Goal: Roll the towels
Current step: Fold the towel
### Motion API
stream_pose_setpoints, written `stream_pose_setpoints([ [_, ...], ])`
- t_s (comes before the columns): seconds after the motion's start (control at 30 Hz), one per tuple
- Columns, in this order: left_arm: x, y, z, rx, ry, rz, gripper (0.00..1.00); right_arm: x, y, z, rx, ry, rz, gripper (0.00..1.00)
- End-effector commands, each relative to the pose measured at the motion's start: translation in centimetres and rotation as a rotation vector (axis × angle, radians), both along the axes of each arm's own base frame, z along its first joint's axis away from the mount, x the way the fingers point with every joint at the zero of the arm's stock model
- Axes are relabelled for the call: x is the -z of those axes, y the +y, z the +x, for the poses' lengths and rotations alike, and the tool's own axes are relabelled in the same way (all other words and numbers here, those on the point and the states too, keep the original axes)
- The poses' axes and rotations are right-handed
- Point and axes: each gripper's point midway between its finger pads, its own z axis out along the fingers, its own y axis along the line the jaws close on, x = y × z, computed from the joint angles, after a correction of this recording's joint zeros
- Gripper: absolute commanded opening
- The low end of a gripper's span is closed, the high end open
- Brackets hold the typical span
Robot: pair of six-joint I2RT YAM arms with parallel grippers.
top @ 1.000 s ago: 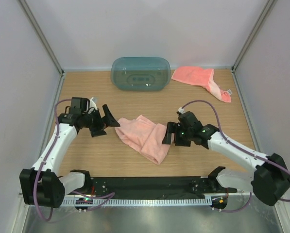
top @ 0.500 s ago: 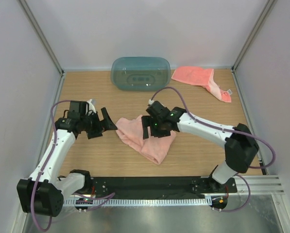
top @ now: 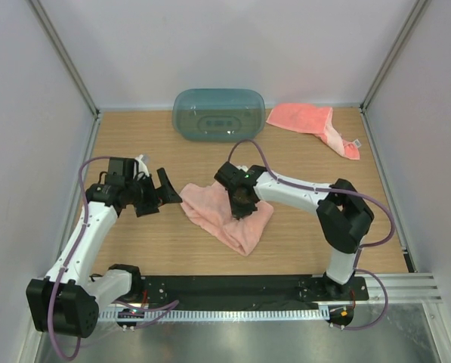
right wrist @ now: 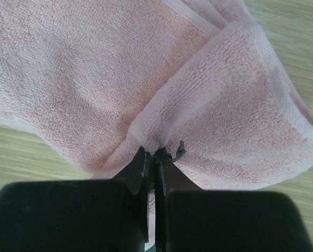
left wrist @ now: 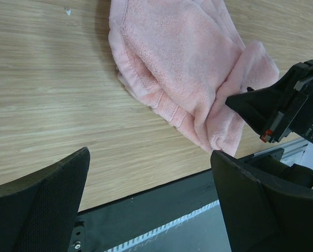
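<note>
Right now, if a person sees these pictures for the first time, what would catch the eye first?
The crumpled pink towel in the middle of the table draws the eye, with the right fingers shut on a raised fold of it. The left fingers stand open just beside its left edge, not touching it. At the back sit a teal container and a second, coral towel.

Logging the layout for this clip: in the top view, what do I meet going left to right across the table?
left gripper → pink towel → coral towel. The teal bin spans the same stretch as the pink towel, so it is left out.
</note>
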Motion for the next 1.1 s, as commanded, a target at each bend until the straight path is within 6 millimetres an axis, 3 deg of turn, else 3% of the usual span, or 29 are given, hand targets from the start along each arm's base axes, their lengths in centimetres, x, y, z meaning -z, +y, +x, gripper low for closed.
stream_pose_setpoints([
  [0.0, -0.2, 0.0, 0.2, 0.018, -0.030, 0.010, 0.97, -3.2, -1.2, 0.9, 0.033, -0.098, -0.025, 0.01],
  [0.03, -0.2, 0.0, 0.2, 0.017, -0.030, 0.011, 0.97, -5.1, -1.6, 0.9, 0.050, -0.136, 0.007, 0.01],
  [0.13, -0.2, 0.0, 0.2, 0.019, -0.033, 0.011, 0.97, -6.8, -3.9, -0.6, 0.098, -0.170, 0.028, 0.01],
  [0.2, -0.1, 0.0, 0.2, 0.017, -0.034, 0.012, 0.97, -7.7, -7.0, -2.4, 0.146, -0.197, 0.030, 0.01],
  [0.37, 0.0, 0.2, 0.3, 0.010, -0.035, 0.019, 0.97, -5.1, -13.7, -8.3, 0.289, -0.150, 0.024, 0.02],
  [0.4, 0.0, 0.2, 0.3, 0.008, -0.037, 0.017, 0.97, -4.5, -14.3, -9.1, 0.306, -0.135, 0.031, 0.13],
  [0.43, 0.1, 0.1, 0.3, 0.008, -0.033, 0.018, 0.97, -4.0, -14.7, -10.1, 0.324, -0.111, 0.049, 0.44],
  [0.47, 0.1, 0.1, 0.3, 0.008, -0.033, 0.018, 0.97, -2.4, -15.8, -11.4, 0.340, -0.078, 0.028, 0.63],
  [0.53, 0.3, 0.1, 0.2, 0.010, -0.025, 0.019, 0.97, -2.2, -16.4, -12.5, 0.387, -0.071, 0.085, 0.87],
  [0.63, 0.5, -0.2, 0.1, 0.020, -0.020, 0.024, 0.96, -2.3, -17.9, -13.2, 0.428, -0.094, 0.102, 0.93],
  [0.73, 1.1, -0.7, 0.0, 0.045, -0.016, 0.081, 0.96, -4.0, -17.8, -12.3, 0.427, -0.154, 0.135, 0.94],
  [0.77, 1.1, -0.9, 0.1, 0.051, -0.023, 0.097, 0.96, -5.2, -16.7, -11.4, 0.414, -0.185, 0.180, 0.93],
  [0.83, 1.8, -1.0, 0.2, 0.060, -0.002, 0.144, 0.95, -5.4, -15.6, -10.3, 0.366, -0.192, 0.159, 0.93],
  [0.87, 2.1, -1.0, 0.4, 0.057, 0.008, 0.158, 0.94, -6.5, -14.2, -9.0, 0.350, -0.222, 0.199, 0.93],
  [0.93, 2.7, -1.0, 1.2, 0.028, 0.033, 0.177, 0.93, -6.6, -12.8, -7.7, 0.297, -0.234, 0.171, 0.91],
  [1.07, 3.9, -1.4, 2.8, -0.007, 0.074, 0.186, 0.90, -6.8, -8.2, -3.7, 0.217, -0.238, 0.129, 0.88],
])
